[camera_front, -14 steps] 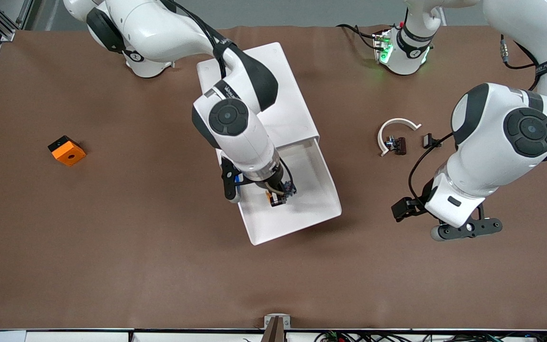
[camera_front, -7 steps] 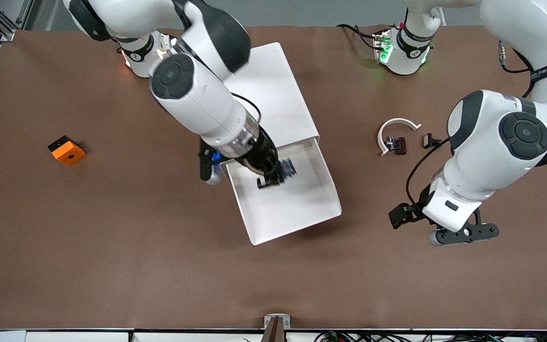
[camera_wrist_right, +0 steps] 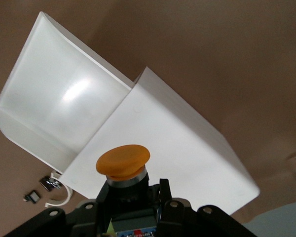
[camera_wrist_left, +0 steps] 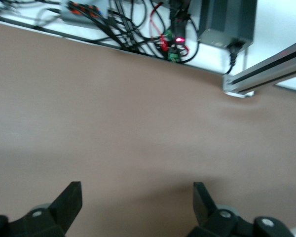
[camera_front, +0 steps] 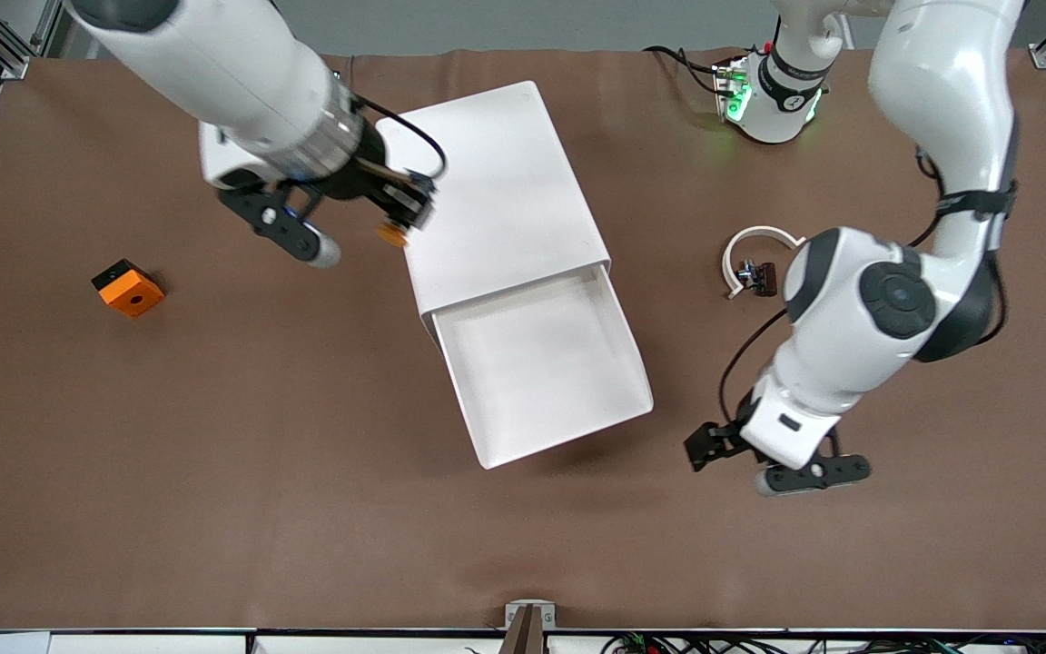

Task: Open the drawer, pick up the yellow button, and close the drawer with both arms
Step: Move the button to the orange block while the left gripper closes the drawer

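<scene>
We see the right gripper (camera_front: 400,218) above the smooth white cabinet's (camera_front: 496,191) edge, pinching the round-capped orange button (camera_front: 390,235); the left gripper (camera_wrist_left: 137,207) hangs spread over the counter (camera_front: 214,472).

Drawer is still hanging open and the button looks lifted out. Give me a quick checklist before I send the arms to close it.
1. Button gripped by right gripper: ok, orange cap shows above the shut fingers.
2. Right gripper out of the drawer: ok, it is over the cabinet edge at the right arm's end.
3. Drawer tray free of loose things: ok, nothing seen inside.
4. Left gripper ready: ok, open, nothing between its fingers.
5. Left gripper at the drawer front: not ok, it hangs over bare table toward the left arm's end.
6. Drawer sitting straight in the cabinet: cannot tell.
</scene>
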### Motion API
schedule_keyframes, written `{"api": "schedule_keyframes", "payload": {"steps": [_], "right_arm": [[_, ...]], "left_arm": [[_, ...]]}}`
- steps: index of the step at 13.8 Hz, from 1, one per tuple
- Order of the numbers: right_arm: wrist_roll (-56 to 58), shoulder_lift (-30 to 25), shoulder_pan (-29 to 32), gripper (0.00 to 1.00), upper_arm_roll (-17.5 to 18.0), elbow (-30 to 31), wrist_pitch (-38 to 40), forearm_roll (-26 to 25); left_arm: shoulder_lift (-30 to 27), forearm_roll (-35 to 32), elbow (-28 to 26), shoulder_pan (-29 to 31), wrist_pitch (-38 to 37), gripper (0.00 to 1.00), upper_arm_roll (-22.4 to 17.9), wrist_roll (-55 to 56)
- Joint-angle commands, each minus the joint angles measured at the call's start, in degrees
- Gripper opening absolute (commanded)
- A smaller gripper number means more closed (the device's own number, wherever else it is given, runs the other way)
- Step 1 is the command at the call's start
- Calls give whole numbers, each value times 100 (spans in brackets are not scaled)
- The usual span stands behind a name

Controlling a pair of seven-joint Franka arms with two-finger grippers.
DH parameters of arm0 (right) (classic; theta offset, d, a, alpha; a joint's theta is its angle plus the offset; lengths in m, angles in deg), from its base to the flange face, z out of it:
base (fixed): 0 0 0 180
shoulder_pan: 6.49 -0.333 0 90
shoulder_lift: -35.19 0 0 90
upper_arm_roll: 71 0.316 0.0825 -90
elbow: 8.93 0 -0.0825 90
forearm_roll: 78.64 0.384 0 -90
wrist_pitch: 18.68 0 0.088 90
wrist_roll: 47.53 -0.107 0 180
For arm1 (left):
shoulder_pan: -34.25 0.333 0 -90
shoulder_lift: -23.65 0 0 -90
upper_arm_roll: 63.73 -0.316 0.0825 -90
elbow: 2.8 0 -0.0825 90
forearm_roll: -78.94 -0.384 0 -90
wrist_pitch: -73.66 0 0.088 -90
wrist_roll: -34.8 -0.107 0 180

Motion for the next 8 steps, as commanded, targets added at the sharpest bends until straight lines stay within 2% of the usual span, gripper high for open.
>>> {"api": "schedule_keyframes", "payload": {"steps": [1, 2, 4, 5, 6, 7, 8], "right_arm": [[1439, -1183, 514, 0, 57, 1946, -384, 21], [2063, -1858, 734, 0, 57, 3006, -874, 12], [3363, -3046, 1164, 0, 49, 4933, -1833, -6], [3840, -3374, 1323, 0, 48, 5516, -2046, -171], [4158, -3551, 1446, 0, 48, 5870, -2196, -434], [4474, -3692, 1587, 0, 48, 6187, -2371, -497], [4764, -3798, 1788, 0, 48, 6486, -2556, -524]], "left_arm": [[178, -61, 55, -174, 373, 70, -5, 467], [213, -69, 55, -227, 408, 67, -5, 590], [275, -61, 55, -332, 435, 36, -13, 993], [292, -61, 55, -394, 453, 19, -13, 1195], [327, -61, 55, -446, 575, 7, -22, 1371], [354, -78, 55, -499, 645, 0, -22, 1565], [398, -87, 55, -595, 681, 0, -40, 1706]]}}
